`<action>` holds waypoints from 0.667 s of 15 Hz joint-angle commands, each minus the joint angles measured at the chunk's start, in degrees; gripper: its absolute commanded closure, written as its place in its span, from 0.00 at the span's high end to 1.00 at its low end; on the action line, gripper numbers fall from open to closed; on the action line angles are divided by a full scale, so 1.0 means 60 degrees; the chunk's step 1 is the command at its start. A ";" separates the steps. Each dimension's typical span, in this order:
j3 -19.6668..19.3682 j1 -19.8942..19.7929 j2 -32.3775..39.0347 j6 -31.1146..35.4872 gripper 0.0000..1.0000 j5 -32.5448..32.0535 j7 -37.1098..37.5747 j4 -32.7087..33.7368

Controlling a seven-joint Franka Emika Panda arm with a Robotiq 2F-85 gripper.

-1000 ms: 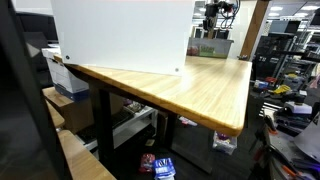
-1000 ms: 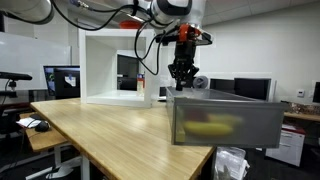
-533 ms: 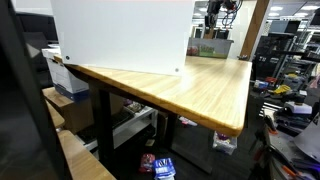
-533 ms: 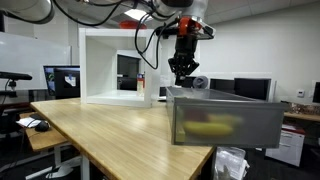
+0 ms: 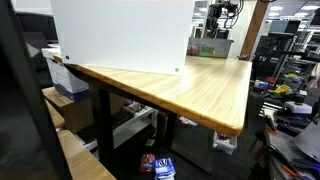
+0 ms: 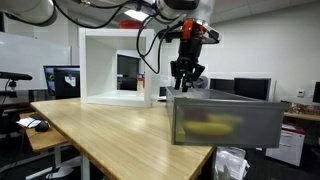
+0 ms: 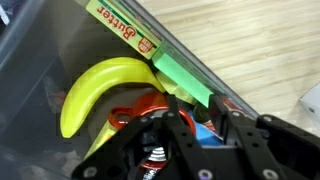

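My gripper (image 6: 186, 74) hangs just over the open top of a grey translucent bin (image 6: 250, 112) at the table's far end; in the exterior view from across the table it shows small (image 5: 215, 22). In the wrist view the black fingers (image 7: 196, 122) are spread apart, with nothing clearly held. Below them the bin holds a yellow banana (image 7: 95, 85), a green block (image 7: 185, 78), a red ring-shaped item (image 7: 135, 108), a blue item (image 7: 207, 130) and a butter box (image 7: 125, 28). The banana shows through the bin wall (image 6: 210, 127).
A large open-fronted white box (image 6: 110, 65) stands on the wooden table (image 6: 110, 135); its white back (image 5: 120, 35) takes up the upper left of the other camera's picture. Monitors, cables and desks surround the table. Boxes lie on the floor under it (image 5: 157, 166).
The gripper rose a little, then came back down slightly to the right, still above the bin's open top. Its fingers now look wider apart.
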 commanded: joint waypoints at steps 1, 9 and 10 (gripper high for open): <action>-0.0109 -0.0158 0.0324 -0.0280 0.67 0.0032 0.0246 0.0408; -0.0398 -0.0160 0.0938 -0.0203 0.99 -0.0347 -0.0004 0.1010; -0.0406 -0.0148 0.1012 -0.0250 1.00 -0.0445 -0.0110 0.1102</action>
